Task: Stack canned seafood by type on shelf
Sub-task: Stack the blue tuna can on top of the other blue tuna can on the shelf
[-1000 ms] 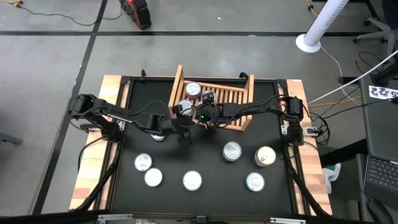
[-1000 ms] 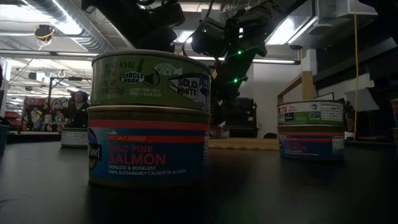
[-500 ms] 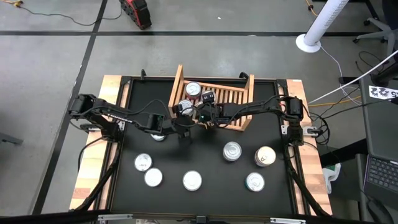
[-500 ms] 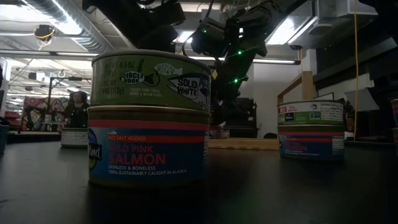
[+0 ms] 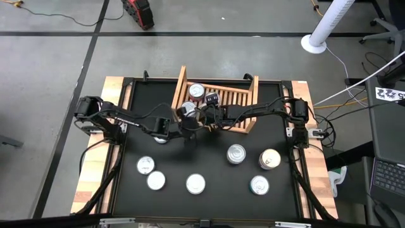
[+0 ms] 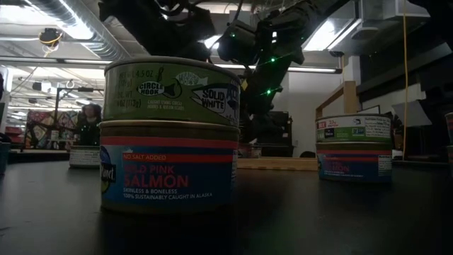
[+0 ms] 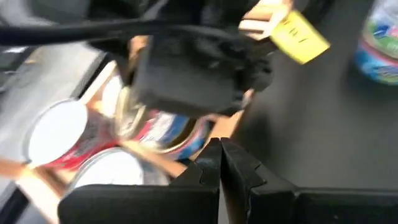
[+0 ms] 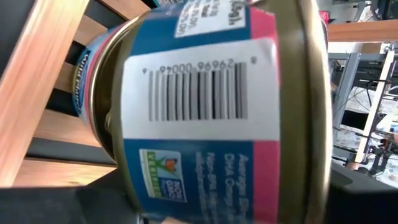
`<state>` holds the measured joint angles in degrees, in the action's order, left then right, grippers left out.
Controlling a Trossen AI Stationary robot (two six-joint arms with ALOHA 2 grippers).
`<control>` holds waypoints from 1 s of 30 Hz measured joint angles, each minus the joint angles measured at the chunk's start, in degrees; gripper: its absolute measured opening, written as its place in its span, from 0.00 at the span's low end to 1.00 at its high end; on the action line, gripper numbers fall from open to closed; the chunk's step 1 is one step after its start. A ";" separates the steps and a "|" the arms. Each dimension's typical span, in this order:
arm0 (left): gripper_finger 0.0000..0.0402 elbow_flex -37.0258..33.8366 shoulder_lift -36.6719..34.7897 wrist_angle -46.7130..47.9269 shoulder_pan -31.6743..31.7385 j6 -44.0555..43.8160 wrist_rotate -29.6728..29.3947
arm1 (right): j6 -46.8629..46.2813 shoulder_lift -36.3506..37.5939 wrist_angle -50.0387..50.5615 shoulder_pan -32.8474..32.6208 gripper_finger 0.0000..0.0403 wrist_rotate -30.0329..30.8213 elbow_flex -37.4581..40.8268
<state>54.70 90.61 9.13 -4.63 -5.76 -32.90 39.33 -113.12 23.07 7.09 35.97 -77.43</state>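
Observation:
The wooden shelf (image 5: 231,100) stands at the table's far middle. It holds a red-sided tin (image 5: 197,90) and a white-lidded tin (image 5: 188,109). My right gripper (image 5: 204,117) reaches over the shelf's near left corner, shut on a blue-and-pink tin (image 8: 205,106) that fills the right wrist view. Just left of it, off the shelf's near left corner, my left gripper (image 7: 221,152) is shut and holds nothing. Its wrist view shows the right gripper with that tin (image 7: 166,129). Several more tins (image 5: 195,183) stand on the black table. My right gripper has the blue-and-pink tin between its two fingers (image 8: 364,186). One finger shows by the tin's gold-rimmed flat end (image 8: 314,180), the other by the opposite end, so the barcode side faces the wrist. The tin is upright on top of another tin (image 8: 93,93) over the slats.
Single tins stand along the near half of the table (image 5: 145,165) (image 5: 155,181) (image 5: 236,153) (image 5: 259,185). A two-high stack (image 6: 170,134) is close to the low camera, another (image 6: 354,147) to its right. One tin (image 5: 161,136) lies partly under the left arm.

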 joint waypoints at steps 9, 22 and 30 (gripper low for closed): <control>0.00 -9.94 -9.62 0.82 -2.99 -2.87 -4.36 | 0.00 0.00 1.02 0.00 0.62 -1.38 0.00; 0.00 -34.61 -42.26 -7.19 -4.55 -4.42 -3.16 | 3.10 0.03 3.01 0.04 0.62 -7.23 -2.03; 0.00 -42.75 -55.34 -7.25 -4.56 -4.22 -3.17 | 3.19 0.02 3.11 0.04 0.62 -9.02 -3.56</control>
<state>11.95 35.27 1.88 -9.19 -9.98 -36.07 42.52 -113.10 26.19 7.14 26.95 -80.99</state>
